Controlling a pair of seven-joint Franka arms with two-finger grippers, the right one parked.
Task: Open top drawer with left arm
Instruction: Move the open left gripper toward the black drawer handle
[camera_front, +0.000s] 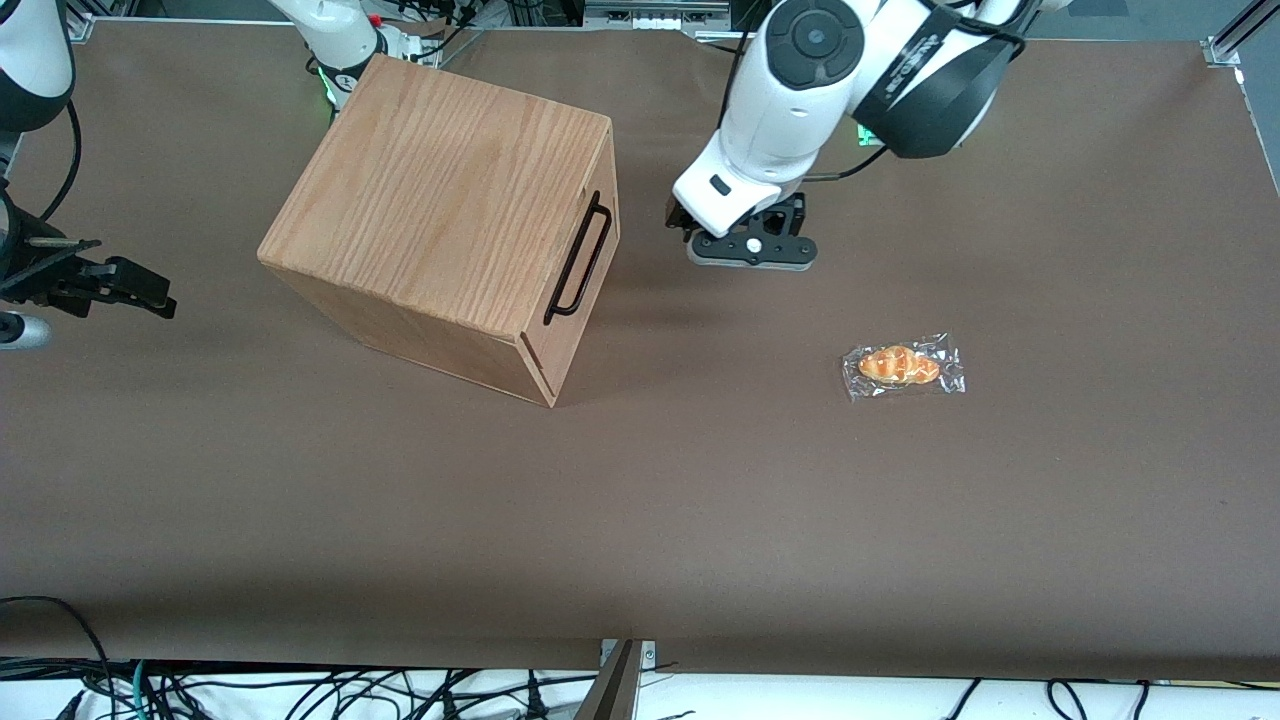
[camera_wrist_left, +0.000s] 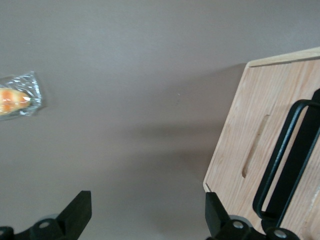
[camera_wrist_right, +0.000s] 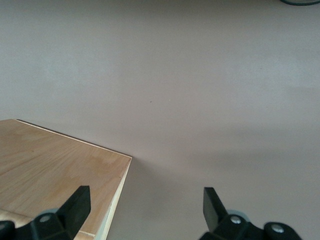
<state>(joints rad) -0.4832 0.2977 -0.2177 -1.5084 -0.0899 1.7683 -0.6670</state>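
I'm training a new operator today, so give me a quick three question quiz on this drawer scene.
1. True or false: the left gripper already holds the top drawer's handle.
2. What lies on the table nearer the front camera than the gripper?
3. Are the gripper's fingers open or shut?

Key:
1. False; it hovers in front of the drawer, apart from the handle.
2. A wrapped bread roll.
3. Open, with nothing between them.

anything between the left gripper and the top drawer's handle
Nothing: in the front view only bare brown table separates the open gripper from the handle of the top drawer.
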